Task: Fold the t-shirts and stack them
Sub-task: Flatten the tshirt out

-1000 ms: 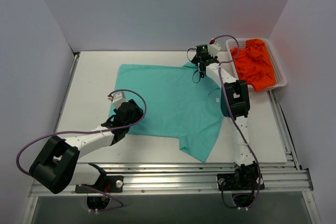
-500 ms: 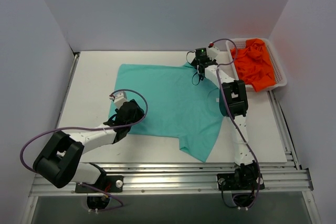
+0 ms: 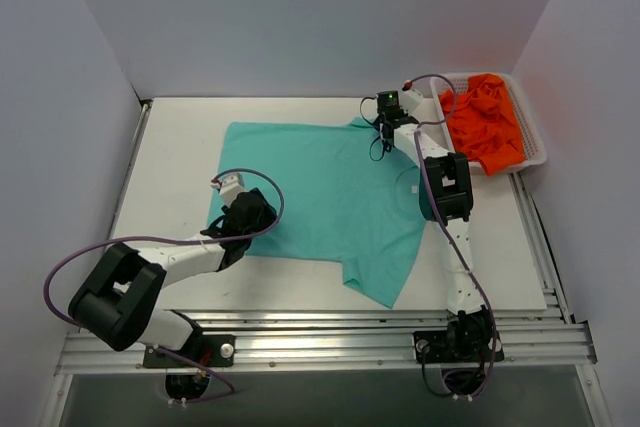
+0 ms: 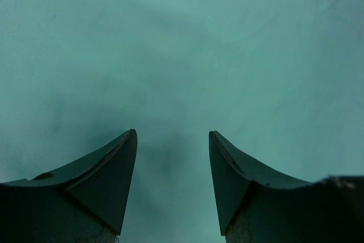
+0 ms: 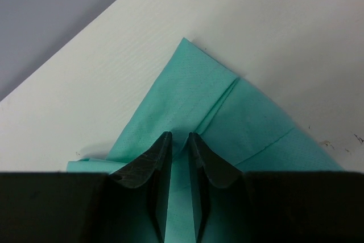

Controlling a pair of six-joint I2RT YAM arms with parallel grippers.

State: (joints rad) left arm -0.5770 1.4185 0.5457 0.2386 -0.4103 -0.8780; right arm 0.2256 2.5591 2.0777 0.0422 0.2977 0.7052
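Folding is only starting: I'm clamping right fingers (image 3: 380, 125) on the teal t-shirt (image 3: 320, 197) at the far desk (image 3: 180, 147) edge, left fingers (image 3: 254, 211) gaping, orange t-shirts (image 3: 485, 122) waiting

The teal-green t-shirt (image 3: 320, 187) lies spread flat and mostly smooth across the middle of the counter (image 3: 180, 137). One short sleeve (image 3: 385, 282) points near and right, and the other sleeve's hemmed corner (image 5: 193, 89) lies at the far right. The orange t-shirts (image 3: 485, 122) are crumpled in a heap in the white basket (image 3: 520, 167) at the far right, seemingly several.
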